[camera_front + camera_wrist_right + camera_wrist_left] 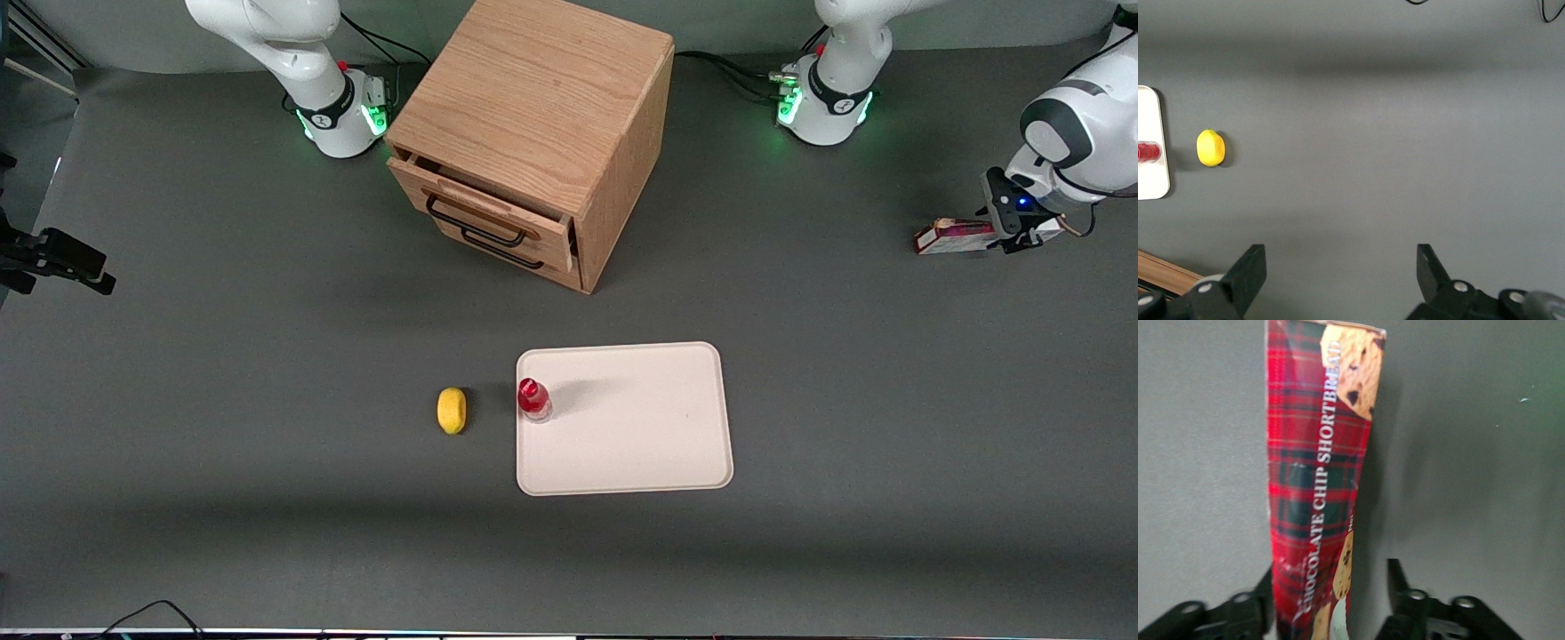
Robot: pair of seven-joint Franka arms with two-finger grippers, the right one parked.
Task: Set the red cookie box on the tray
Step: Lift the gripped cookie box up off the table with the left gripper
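Note:
The red cookie box [953, 236] lies flat on the grey table toward the working arm's end, well away from the tray [640, 444]. In the left wrist view the box [1318, 487] shows red tartan, cookie pictures and the words "chocolate chip shortbread". My left gripper [1013, 238] is down over one end of the box. Its fingers straddle the box [1330, 587]: one finger [1265, 590] is against the box's side, and the other finger [1397, 581] stands apart from it with a gap. The pale cream tray lies nearer the front camera than the cabinet.
A wooden drawer cabinet [533, 133] stands between the arm bases, its top drawer slightly pulled out. A small red-capped bottle [533, 400] stands on the tray's edge toward the parked arm. A yellow lemon [452, 410] lies on the table beside it.

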